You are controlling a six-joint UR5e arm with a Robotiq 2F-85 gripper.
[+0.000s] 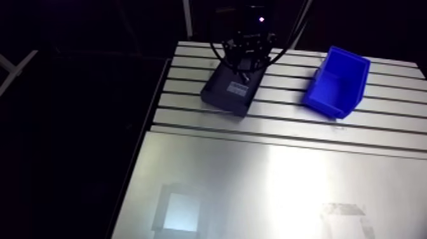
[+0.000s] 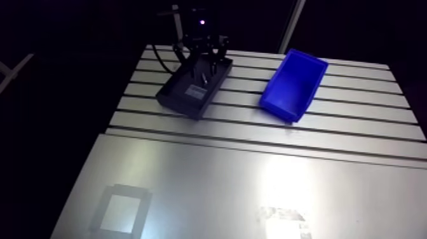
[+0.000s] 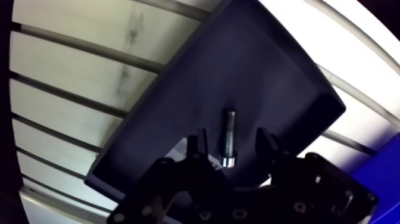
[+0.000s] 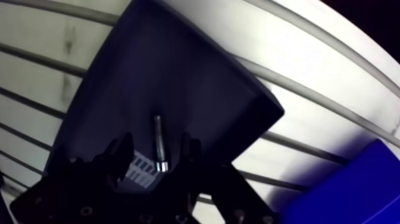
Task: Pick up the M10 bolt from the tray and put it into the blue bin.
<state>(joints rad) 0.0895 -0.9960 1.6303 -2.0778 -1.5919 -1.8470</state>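
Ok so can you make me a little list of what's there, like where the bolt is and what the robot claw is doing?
gripper: open, over the tray
bolt: lying flat in the tray, one finger on each side, not gripped
tray: dark, on the slotted table
blue bin: on the table beside the tray, not touching it
done so far: bolt not yet picked up

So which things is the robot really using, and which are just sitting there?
For the job:
the bolt, lying in the dark tray
the blue bin, beside the tray
the gripper, open, a finger on either side of the bolt

Just there:
the slotted table
the smooth metal sheet
a pale square patch on that sheet, too unclear to name
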